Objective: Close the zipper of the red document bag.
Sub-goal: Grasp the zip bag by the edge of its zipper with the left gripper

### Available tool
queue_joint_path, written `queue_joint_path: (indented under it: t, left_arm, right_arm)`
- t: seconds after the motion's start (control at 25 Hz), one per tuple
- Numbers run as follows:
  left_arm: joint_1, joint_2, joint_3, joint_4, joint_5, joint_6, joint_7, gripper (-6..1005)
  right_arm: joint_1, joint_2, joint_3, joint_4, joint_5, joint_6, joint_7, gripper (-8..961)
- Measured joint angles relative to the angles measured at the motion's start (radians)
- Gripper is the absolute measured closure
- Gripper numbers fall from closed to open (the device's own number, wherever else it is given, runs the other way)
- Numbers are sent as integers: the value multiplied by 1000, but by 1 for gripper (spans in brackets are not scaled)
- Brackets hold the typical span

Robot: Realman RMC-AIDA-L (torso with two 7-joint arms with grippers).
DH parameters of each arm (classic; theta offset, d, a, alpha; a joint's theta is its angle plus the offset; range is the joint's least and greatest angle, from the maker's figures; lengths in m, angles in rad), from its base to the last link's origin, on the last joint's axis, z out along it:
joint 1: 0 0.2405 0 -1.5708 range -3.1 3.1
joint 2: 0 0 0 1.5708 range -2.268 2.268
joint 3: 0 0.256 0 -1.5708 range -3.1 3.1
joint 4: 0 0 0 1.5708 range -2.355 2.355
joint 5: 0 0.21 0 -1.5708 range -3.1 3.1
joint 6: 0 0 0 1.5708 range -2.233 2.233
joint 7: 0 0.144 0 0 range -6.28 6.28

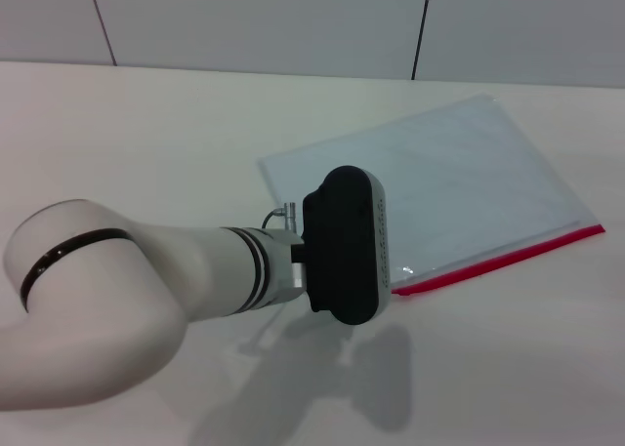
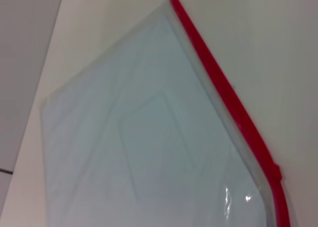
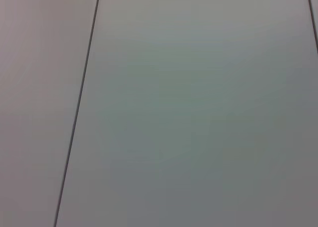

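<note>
Left arm poised over the bag's near corner, zip not yet run.

I have the left pincer [image 1: 386, 256] hanging over the near corner of the red document bag [image 1: 449, 187], which lies flat on the worktop [image 1: 146, 143] and stretches away beyond it; its fingers are hidden behind the wrist housing, so I cannot tell whether they are open or closed; the zipper [image 2: 223, 88] runs along the near long edge, its slider [image 2: 276, 171] just beside the pincer by my reckoning; next I judge I must pinch that slider and draw it along the strip; the right arm is out of sight.
</note>
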Motion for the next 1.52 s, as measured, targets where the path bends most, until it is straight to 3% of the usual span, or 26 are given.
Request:
queue_joint_path:
  t: [0.28,0.8,1.08,1.52]
  left_arm:
    - [-15,-6,-5,-72,-10,-68,-2,211]
    - [-17,-9,-19,-123,-22,-136,-10,822]
    - [20,-10,-41,-133,-17,-242,-16,888]
    - [171,-4,-31,-132,31,-620,28,945]
  right_arm:
    - [-2,0,1,0,0,3,0,69]
    - [-5,0,2,0,0,14,0,69]
    - [-3,-2,-18,-16,-71,16,-11,68]
    - [57,-5,-80,-204,-570,-21,-16,70]
